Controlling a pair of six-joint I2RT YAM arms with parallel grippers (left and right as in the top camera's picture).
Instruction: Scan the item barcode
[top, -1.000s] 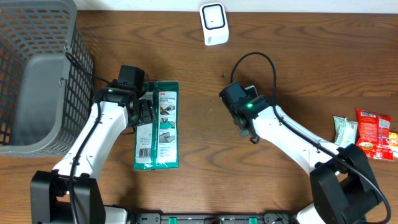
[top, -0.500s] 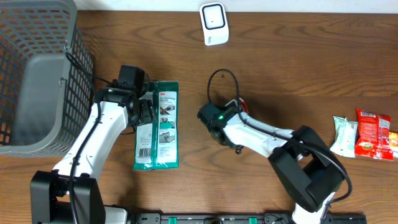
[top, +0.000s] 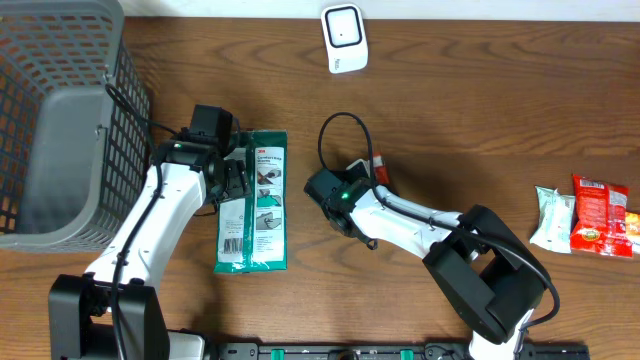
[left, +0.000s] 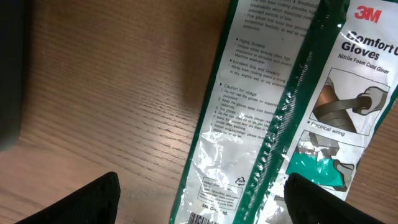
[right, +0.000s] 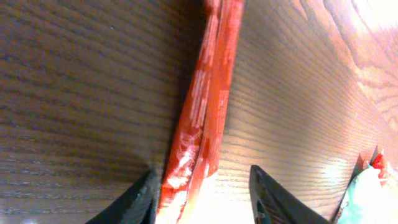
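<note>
A green-and-clear 3M glove packet (top: 255, 205) lies flat on the table, its barcode near the lower end (left: 202, 219). My left gripper (left: 202, 205) hovers above the packet with its jaws wide apart, holding nothing. A thin red packet (right: 202, 112) stands on edge between the fingers of my right gripper (right: 202, 186). It leans on the left finger, with a clear gap to the right one. Overhead, only a red sliver of that packet (top: 378, 162) shows beside the right gripper (top: 366, 176). The white scanner (top: 344, 38) sits at the table's far edge.
A grey wire basket (top: 60, 120) fills the far left corner. At the right edge lie a red snack packet (top: 600, 215) and a pale green one (top: 552, 215). The right arm's black cable (top: 335, 130) loops above its wrist.
My right arm has swung left toward the table's middle and its jaws have parted, with the red packet now standing between them. The left arm and glove packet have not moved.
</note>
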